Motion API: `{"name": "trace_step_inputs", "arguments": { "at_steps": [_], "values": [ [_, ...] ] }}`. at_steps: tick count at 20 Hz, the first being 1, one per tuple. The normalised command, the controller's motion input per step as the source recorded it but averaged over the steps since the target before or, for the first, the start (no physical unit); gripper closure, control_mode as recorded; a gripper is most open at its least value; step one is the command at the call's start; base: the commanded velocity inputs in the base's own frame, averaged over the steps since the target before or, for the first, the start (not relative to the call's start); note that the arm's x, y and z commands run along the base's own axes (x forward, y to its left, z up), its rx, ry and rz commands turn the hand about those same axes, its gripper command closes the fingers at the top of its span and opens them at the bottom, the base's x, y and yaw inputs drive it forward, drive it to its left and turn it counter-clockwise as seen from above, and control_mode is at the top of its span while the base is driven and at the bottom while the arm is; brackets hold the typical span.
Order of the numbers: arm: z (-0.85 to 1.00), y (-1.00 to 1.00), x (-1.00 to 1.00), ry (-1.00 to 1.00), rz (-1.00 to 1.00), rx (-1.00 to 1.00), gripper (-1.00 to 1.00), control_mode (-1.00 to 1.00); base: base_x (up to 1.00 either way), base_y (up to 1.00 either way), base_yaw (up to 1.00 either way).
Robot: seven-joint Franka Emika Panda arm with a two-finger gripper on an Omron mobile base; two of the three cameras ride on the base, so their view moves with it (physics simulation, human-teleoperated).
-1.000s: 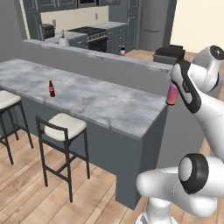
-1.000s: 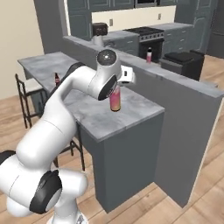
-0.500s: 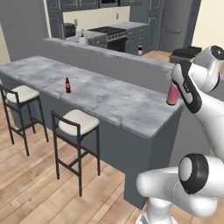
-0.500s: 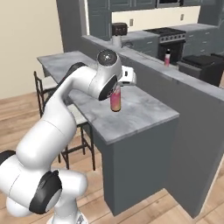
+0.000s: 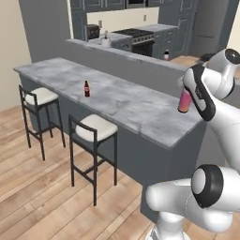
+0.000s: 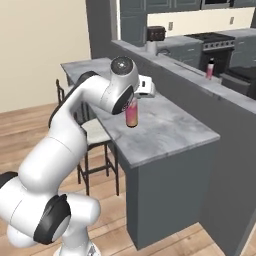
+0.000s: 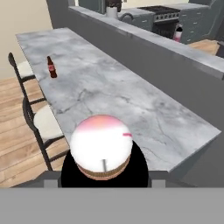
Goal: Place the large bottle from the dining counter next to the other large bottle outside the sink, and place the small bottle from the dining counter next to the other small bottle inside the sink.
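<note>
Large bottle [image 6: 131, 113], pink-bodied, was clamped upright in the gripper [image 6: 132, 102] at frame centre, lifted clear of the dining counter [image 6: 165, 131], presumably for carrying sinkward.

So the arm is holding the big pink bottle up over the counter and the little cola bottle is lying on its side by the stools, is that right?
Not quite. The cola bottle stands upright on the counter, as the left base view and hand view show. The rest holds: the gripper holds the pink bottle above the counter, near the stools.
</note>
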Motion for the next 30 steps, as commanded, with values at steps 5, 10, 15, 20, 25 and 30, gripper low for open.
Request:
{"name": "trace_step_inputs", "arguments": {
  "at_steps": [5,10,15,20,25,30],
  "values": [
    [0.0,0.0,0.0,0.0,0.0,0.0,1.0,1.0,-0.04,-0.32,0.2],
    [0.0,0.0,0.0,0.0,0.0,0.0,1.0,1.0,-0.37,-0.72,0.13],
    [0.0,0.0,0.0,0.0,0.0,0.0,1.0,1.0,-0.49,-0.75,0.12],
    [0.0,0.0,0.0,0.0,0.0,0.0,1.0,1.0,-0.54,-0.71,0.13],
    [0.0,0.0,0.0,0.0,0.0,0.0,1.0,1.0,-0.54,-0.64,0.14],
    [0.0,0.0,0.0,0.0,0.0,0.0,1.0,1.0,-0.37,-0.47,0.18]
  ]
}}
